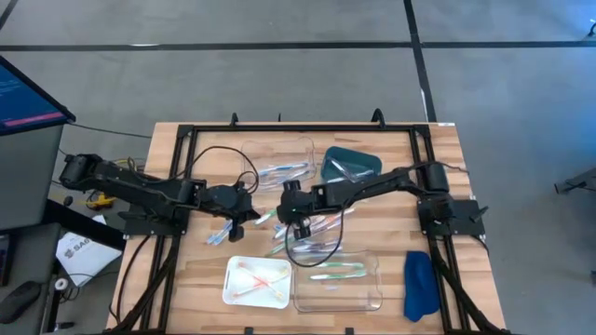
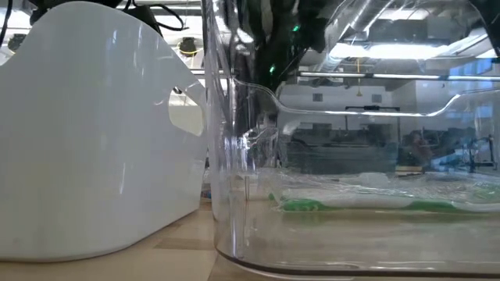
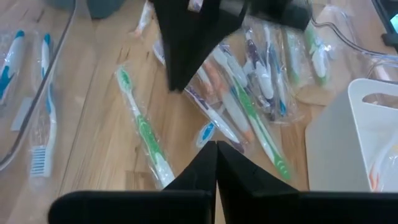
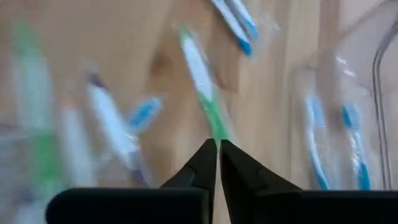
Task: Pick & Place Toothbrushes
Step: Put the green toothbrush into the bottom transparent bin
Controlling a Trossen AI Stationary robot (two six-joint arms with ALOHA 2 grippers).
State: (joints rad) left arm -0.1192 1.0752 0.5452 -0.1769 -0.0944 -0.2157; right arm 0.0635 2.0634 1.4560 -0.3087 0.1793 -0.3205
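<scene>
**Both grippers shut over the pile of toothbrushes**

From above, the left gripper point(image 1: 244, 212) and right gripper point(image 1: 291, 210) hung over loose toothbrushes point(image 1: 279, 233) in mid-table, just behind the white tray point(image 1: 233, 290) and clear tray point(image 1: 372, 293).

At table height, a green brush point(image 2: 351, 206) lay inside the clear tray; a dark gripper showed through the tray.

The left wrist view showed its fingers point(image 3: 199, 171) pressed together, nothing visibly between them, wrapped brushes scattered ahead.

The right wrist view showed its fingers point(image 4: 205, 163) closed in the air above a green-handled brush point(image 4: 202, 81).

Doing this well probably meant lifting slowly and checking that one brush, not a slippery wrapper, came up.
</scene>
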